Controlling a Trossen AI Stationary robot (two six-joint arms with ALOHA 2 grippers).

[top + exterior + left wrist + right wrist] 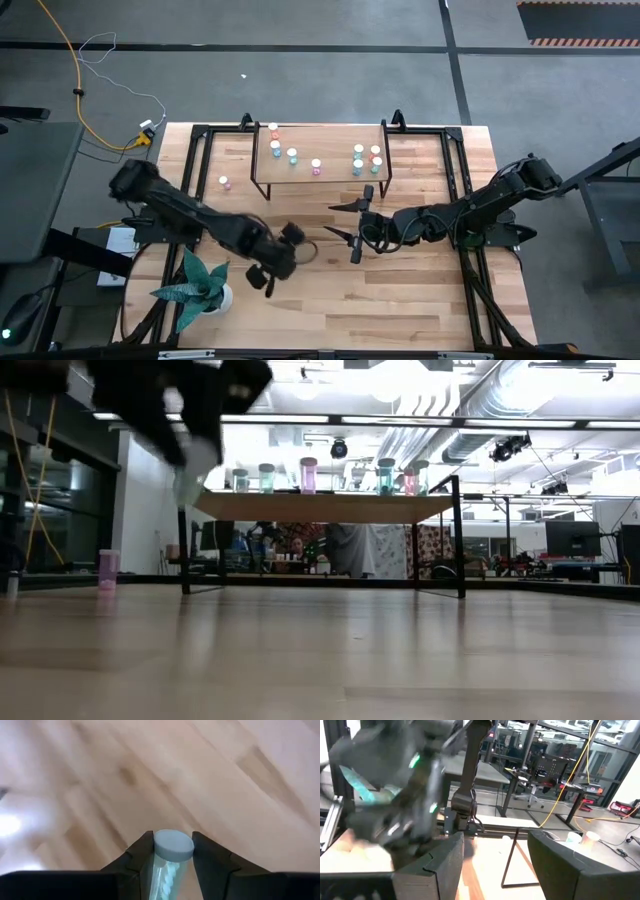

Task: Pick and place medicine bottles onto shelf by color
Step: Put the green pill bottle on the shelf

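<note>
Left gripper (172, 857) clamped on a teal bottle (170, 862) above bare wood.

I see its dark, angular fingers pinching the clear-walled cylinder just under its smooth, round white cap, over the grained butcher-block table (400, 300). My right gripper (360, 222) hovers mid-table, jaws wide and empty. The other capped bottles stand on the thin-legged shelf (320, 178); one pink bottle (224, 182) stands beside it.
</note>
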